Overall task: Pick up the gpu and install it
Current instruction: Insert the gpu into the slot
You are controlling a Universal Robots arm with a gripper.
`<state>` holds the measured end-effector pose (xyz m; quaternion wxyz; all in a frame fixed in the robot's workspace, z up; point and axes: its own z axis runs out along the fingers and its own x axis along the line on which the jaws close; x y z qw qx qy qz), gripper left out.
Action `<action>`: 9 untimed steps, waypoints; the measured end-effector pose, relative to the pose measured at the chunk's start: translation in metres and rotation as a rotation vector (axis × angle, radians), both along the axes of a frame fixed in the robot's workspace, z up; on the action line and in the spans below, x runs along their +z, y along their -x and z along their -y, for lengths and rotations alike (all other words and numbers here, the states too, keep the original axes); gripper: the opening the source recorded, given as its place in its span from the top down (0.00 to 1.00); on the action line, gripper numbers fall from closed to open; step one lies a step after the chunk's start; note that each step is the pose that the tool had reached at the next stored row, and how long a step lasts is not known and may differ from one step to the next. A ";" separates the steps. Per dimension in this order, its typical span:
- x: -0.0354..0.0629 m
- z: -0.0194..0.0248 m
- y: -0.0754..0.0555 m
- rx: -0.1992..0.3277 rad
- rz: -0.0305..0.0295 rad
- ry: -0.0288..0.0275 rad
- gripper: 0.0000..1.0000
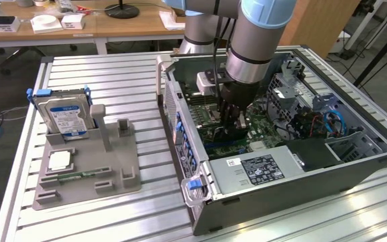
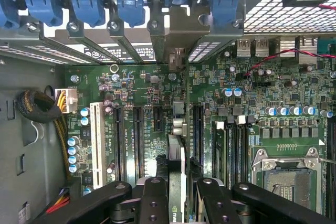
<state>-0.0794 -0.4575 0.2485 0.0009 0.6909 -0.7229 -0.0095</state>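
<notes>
The gpu [image 2: 179, 129] is a thin dark card seen edge-on, standing upright over the green motherboard [image 2: 252, 85] among its black expansion slots [image 2: 138, 135]. Its grey metal end bracket [image 2: 176, 53] lies against the row of rear slot openings under the blue clips [image 2: 128, 6]. My gripper [image 2: 181, 203] is shut on the card, with one black finger [image 2: 155, 203] on each side of its edge. In the exterior view my gripper [image 1: 233, 123] reaches straight down into the open computer case [image 1: 301, 166], and the gpu [image 1: 229, 135] shows as a dark piece below the fingers.
On the slatted table at the exterior view's left stands a grey parts holder [image 1: 113, 176] with a silver hard drive [image 1: 62, 113], a processor chip [image 1: 59, 160] and a green memory stick [image 1: 79, 176]. Inside the case are a cable bundle [image 2: 39, 106], the processor socket [image 2: 286, 174] and blue cables [image 1: 331, 121].
</notes>
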 end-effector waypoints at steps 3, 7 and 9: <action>-0.0003 0.0000 0.000 0.000 0.0000 0.0001 0.74; -0.0013 0.0000 0.000 0.000 0.0000 0.0001 0.74; -0.0016 0.0000 0.000 0.000 0.0000 0.0001 0.74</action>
